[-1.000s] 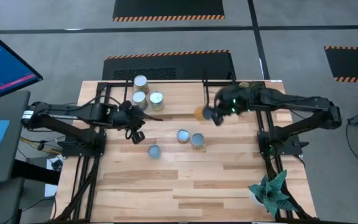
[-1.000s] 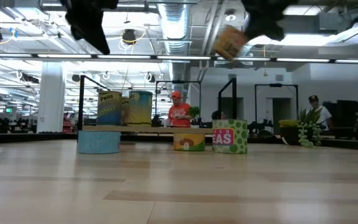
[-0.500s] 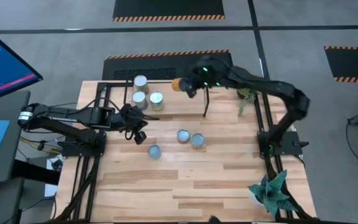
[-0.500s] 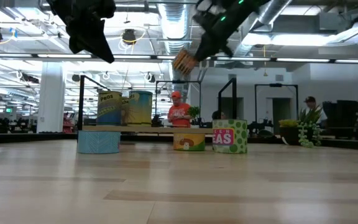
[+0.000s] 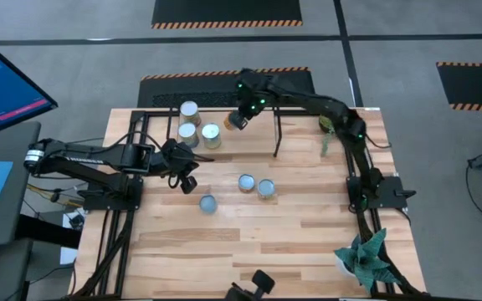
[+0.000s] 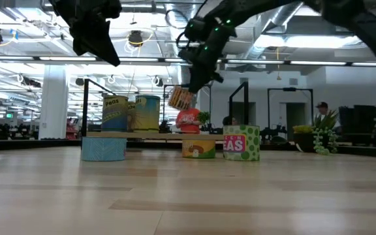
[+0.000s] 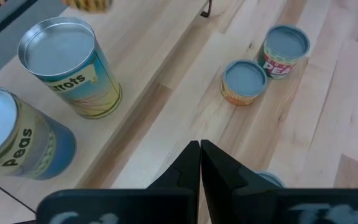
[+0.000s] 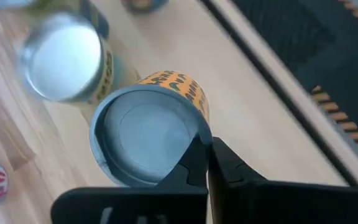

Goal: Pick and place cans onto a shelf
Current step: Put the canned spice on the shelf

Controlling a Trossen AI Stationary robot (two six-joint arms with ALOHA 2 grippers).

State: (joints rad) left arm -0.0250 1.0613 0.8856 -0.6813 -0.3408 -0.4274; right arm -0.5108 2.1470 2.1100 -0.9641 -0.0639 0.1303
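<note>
High view: right gripper (image 5: pixel 238 119) holds orange can (image 5: pixel 231 122) above shelf (image 5: pixel 224 138), beside three upright cans (image 5: pixel 211 135). Left gripper (image 5: pixel 186 182) closed, empty, over counter (image 5: pixel 291 242).
Low view: held can (image 6: pixel 181 98) tilted, long axis slanted off vertical.
Right wrist view: fingers (image 8: pixel 194 163) clamp the can's rim, its pale end facing the camera.

In the left wrist view, one can (image 7: pixel 73 68) on the shelf board reads "rrots", its neighbour (image 7: pixel 14 137) "Peas". A short can (image 7: pixel 284 50) on the table also reads "Peas".
</note>
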